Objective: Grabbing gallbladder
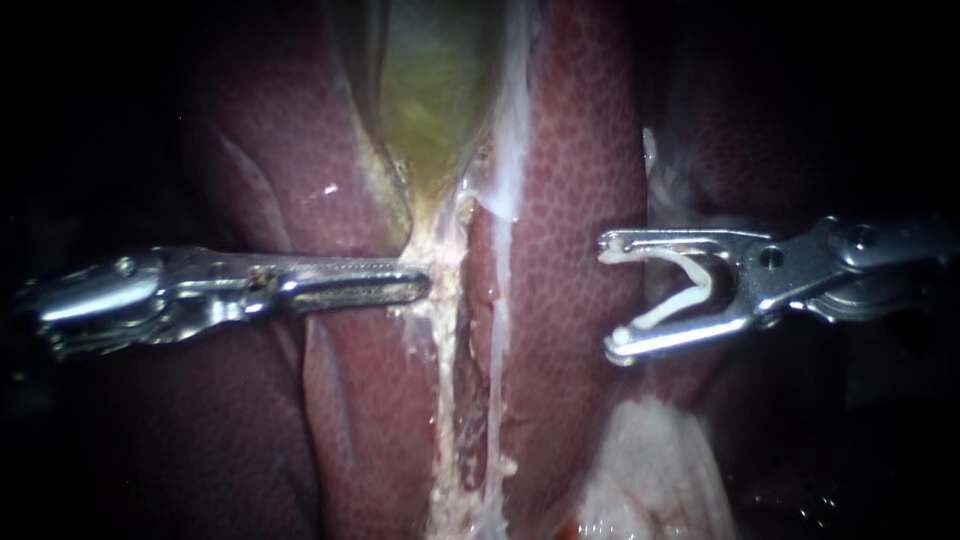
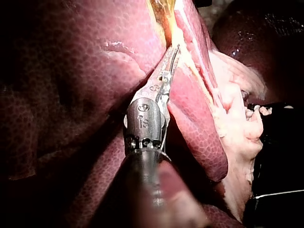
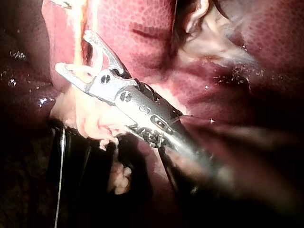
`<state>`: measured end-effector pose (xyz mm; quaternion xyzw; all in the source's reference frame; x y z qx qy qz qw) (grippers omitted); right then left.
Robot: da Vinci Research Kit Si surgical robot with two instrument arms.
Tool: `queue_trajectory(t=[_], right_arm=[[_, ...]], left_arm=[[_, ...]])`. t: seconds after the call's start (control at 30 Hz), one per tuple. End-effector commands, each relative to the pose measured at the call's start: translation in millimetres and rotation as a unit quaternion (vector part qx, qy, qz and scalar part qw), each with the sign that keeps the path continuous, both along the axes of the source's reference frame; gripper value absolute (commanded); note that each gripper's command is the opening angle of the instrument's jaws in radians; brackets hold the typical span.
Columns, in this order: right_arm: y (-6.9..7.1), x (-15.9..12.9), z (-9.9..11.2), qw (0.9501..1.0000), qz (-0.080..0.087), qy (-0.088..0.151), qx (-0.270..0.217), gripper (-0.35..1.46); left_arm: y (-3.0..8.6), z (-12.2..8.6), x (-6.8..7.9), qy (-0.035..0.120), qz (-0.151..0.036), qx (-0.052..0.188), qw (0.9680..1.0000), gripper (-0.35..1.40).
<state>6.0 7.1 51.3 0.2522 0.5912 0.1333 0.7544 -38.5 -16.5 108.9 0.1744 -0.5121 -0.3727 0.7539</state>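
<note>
The liver (image 1: 570,200) fills most of the frame: dark red lobes, finely mottled and wet, parted by a cleft down the centre. In that cleft at upper centre sits the gallbladder (image 1: 435,100), a smooth greenish-yellow sac that narrows downward to a point. A stringy, cream-coloured pale strand (image 1: 445,330) runs on from it toward the bottom edge.

My left instrument (image 1: 422,287) comes in level from the left. Its long, slim metal jaws lie together with the tips against the strand just below the sac's taper, likely placed where the tissue is thin enough to pinch. They seem to hold nothing yet, though the tips sit too close to the strand to be sure.

My right instrument (image 1: 612,295) waits at centre right, apart from the cleft. Its jaws are spread wide around an open V-shaped white clip (image 1: 706,285), one leg seated against each jaw.
</note>
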Motion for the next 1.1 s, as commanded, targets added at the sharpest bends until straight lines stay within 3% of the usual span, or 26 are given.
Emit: queue_trajectory(t=[0.03, 0.23, 0.47, 1.1], right_arm=[[0.0, 0.0, 0.0, 1.0, 0.0, 0.0, 0.0, 0.6], [0.0, 0.0, 0.0, 1.0, 0.0, 0.0, 0.0, 0.6], [0.0, 0.0, 0.0, 1.0, 0.0, 0.0, 0.0, 0.6], [0.0, 0.0, 0.1, 1.0, 0.0, 0.0, 0.0, 0.6]], left_arm=[[0.2, -1.0, 0.6, 0.001, -0.001, 0.002, 1.0, -0.35], [2.0, -4.8, 3.3, -0.007, -0.019, 0.005, 0.9998, -0.35], [3.7, -6.6, 5.7, -0.01, -0.037, 0.005, 0.9993, -0.35], [3.2, -6.8, 5.3, -0.006, -0.042, 0.004, 0.9991, -0.35]])
